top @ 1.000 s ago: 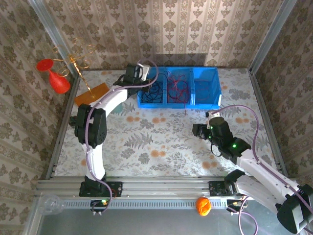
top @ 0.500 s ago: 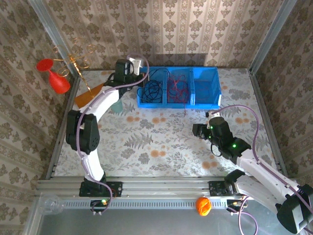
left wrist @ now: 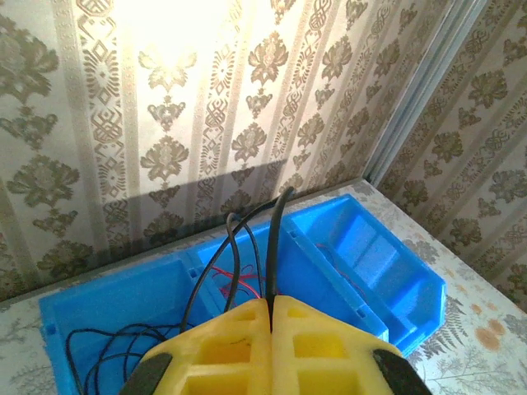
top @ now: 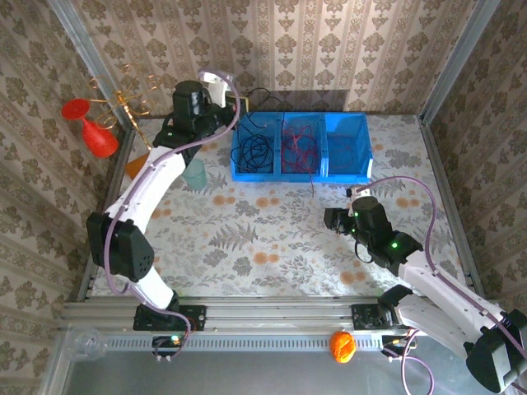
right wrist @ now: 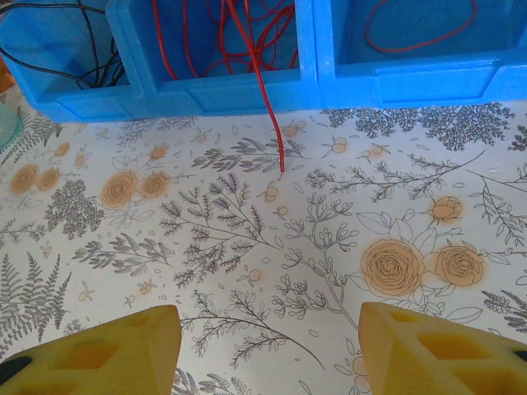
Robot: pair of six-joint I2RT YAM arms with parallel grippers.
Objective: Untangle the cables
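Top external: I see one three-bay bin (top: 338, 174), one cup (top: 195, 174) just left of it. Left gripper (left wrist: 272, 300) clamped on black cables (left wrist: 274, 239) rising from left bay. Red cables (right wrist: 255, 74) in middle bay, one tail on table (top: 272, 239). Right gripper (right wrist: 268, 319) jaws apart.

Table (right wrist: 247, 247) between right gripper (right wrist: 268, 325) and blue bin (right wrist: 247, 95): bare, an open run up to the bin's front wall. One obstacle there: a red cable (right wrist: 265, 123) hangs over the front wall of the middle compartment, its end lying on the table just in front. Right fingers stand apart with nothing between them.

Bin interior: two dividers. Black cables (top: 255, 148) crowd the left compartment and a red tangle (top: 298, 148) the middle. The right one holds a single red loop (right wrist: 420, 37), so most room is there.

Left gripper (left wrist: 272, 300) is pinched on the black cables, which rise across the left compartment's opening. Wall (left wrist: 165, 123) stands close behind the bin. Teal cup (top: 195, 174) sits just beside the bin's left end.
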